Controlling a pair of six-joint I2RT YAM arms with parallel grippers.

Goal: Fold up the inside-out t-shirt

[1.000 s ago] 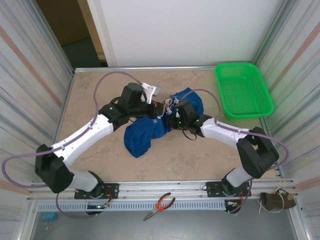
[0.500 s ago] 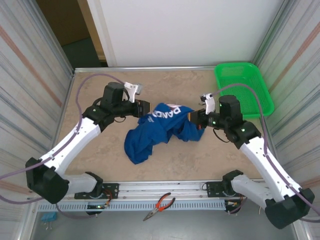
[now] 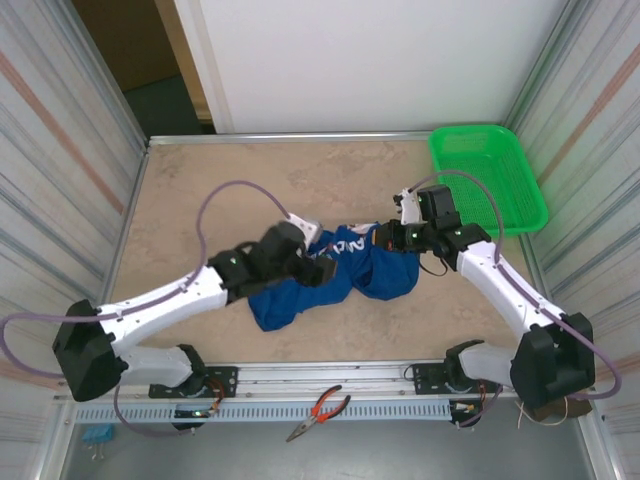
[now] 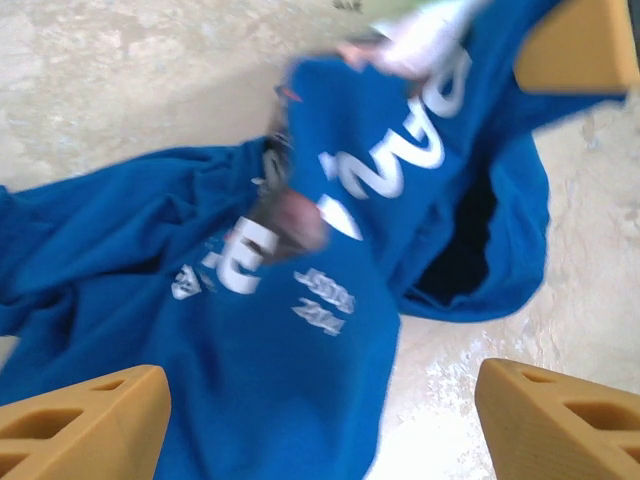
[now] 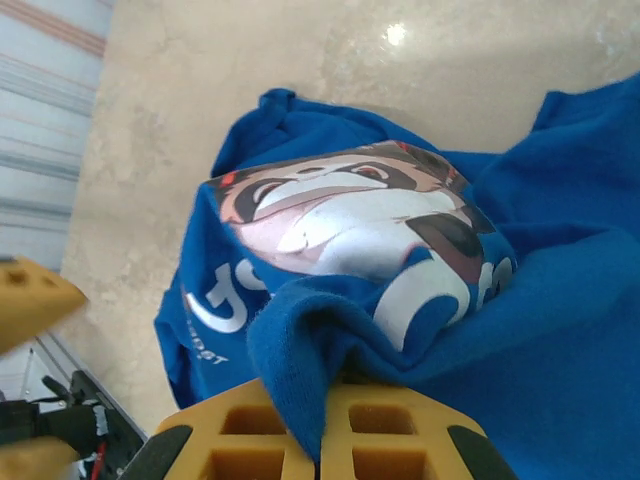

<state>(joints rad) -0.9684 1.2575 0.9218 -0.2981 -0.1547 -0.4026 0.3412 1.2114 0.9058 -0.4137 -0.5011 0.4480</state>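
**Right jaws pinch the inside-out t-shirt point(image 3: 285, 305), left jaws wide**

The right jaws are shut tight on a fold of the shirt. The cloth is squeezed between the two yellow fingers point(image 5: 390, 435). The left jaws stand wide with nothing in them, just over the shirt. That wrist view is blurry, so the white letters point(image 4: 410, 150) are hard to read. Folds hide part of the printed face point(image 5: 340, 215). The shirt lies bunched in the middle of the counter point(image 3: 200, 190). The green basket point(image 3: 487, 180) sits at the far right corner, apart from the shirt, with its mesh bottom in plain sight.
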